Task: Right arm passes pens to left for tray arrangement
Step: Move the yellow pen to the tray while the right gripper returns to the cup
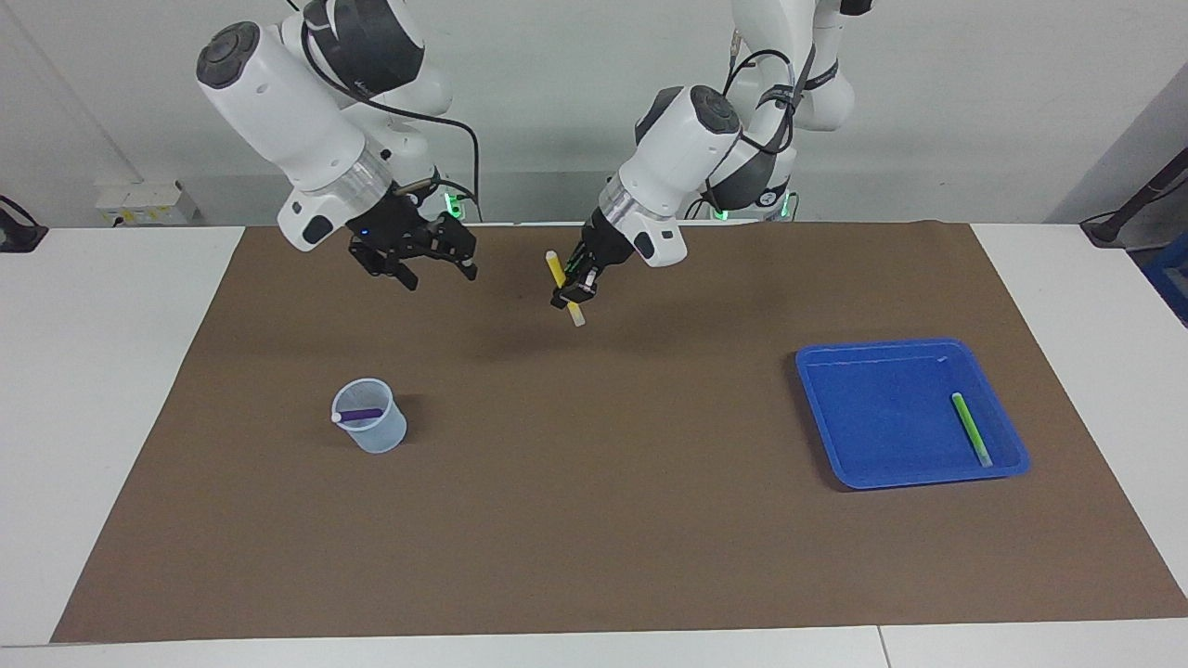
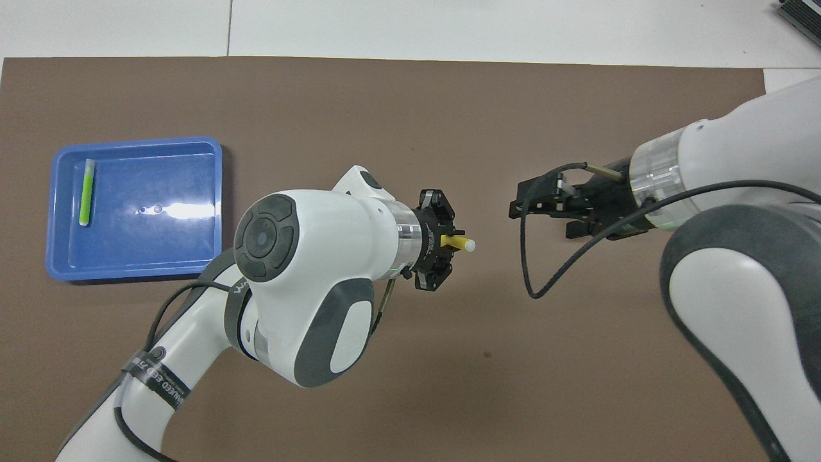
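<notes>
My left gripper (image 1: 568, 297) (image 2: 444, 243) hangs over the middle of the brown mat, shut on the yellow pen (image 1: 555, 268) (image 2: 459, 244), which sticks out tilted above and below its fingers. Open and holding nothing, my right gripper (image 1: 442, 276) (image 2: 542, 215) is over the mat, apart from the pen, toward the right arm's end. The blue tray (image 1: 882, 417) (image 2: 154, 237) lies at the left arm's end of the table with the green pen (image 1: 971, 429) (image 2: 86, 192) in it. The purple pen (image 1: 360, 415) leans inside a small clear cup (image 1: 373, 434).
A brown mat (image 1: 603, 520) covers most of the white table. In the overhead view the right arm's bulk hides the cup.
</notes>
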`<action>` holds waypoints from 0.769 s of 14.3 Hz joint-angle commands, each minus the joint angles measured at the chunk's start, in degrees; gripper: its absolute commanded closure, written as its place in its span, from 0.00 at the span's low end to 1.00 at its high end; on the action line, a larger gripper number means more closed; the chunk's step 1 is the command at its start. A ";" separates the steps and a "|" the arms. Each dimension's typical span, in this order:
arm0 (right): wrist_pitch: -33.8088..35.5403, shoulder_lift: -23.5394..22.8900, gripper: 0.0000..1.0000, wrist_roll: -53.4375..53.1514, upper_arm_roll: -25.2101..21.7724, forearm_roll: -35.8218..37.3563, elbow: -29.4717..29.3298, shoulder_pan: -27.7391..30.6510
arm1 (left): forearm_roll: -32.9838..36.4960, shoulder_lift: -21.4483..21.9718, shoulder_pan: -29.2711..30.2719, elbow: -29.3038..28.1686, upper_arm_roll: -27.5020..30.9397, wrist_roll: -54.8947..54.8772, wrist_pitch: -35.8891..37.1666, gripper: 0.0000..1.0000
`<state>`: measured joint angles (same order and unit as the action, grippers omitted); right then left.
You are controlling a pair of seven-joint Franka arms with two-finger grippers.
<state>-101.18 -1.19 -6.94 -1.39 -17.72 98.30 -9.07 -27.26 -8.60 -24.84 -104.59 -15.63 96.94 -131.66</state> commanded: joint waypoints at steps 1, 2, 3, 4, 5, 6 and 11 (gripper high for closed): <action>-1.37 0.40 0.00 11.47 0.68 6.36 1.01 2.90 | 3.16 2.18 3.11 -0.79 0.51 -7.79 5.61 1.00; -3.56 0.31 0.00 15.95 0.69 7.95 2.23 4.05 | 4.65 2.27 4.69 -0.79 0.51 -10.86 7.63 1.00; -6.45 0.05 0.00 20.61 0.69 9.01 4.07 5.28 | 6.50 2.45 6.10 -0.79 0.51 -14.72 9.91 1.00; -9.70 -0.39 0.00 24.66 0.69 9.46 6.18 6.42 | 8.08 2.80 7.77 -0.79 0.51 -18.77 12.71 1.00; -12.69 -1.88 0.02 27.92 0.69 9.46 7.42 7.30 | 9.92 3.06 9.79 -0.53 0.51 -22.55 15.96 1.00; -15.33 -3.98 0.06 30.73 0.69 9.55 7.60 8.18 | 12.03 3.24 11.11 0.00 0.51 -25.37 17.47 1.00; -23.61 -11.20 0.42 32.43 0.69 12.70 7.52 8.72 | 20.47 3.59 21.30 0.09 0.51 -44.34 22.76 1.00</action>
<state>-122.83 -10.95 24.48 -1.39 -7.02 105.96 -1.13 -10.02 -6.09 -7.52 -104.43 -14.68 59.16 -111.63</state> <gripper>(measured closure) 0.313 0.815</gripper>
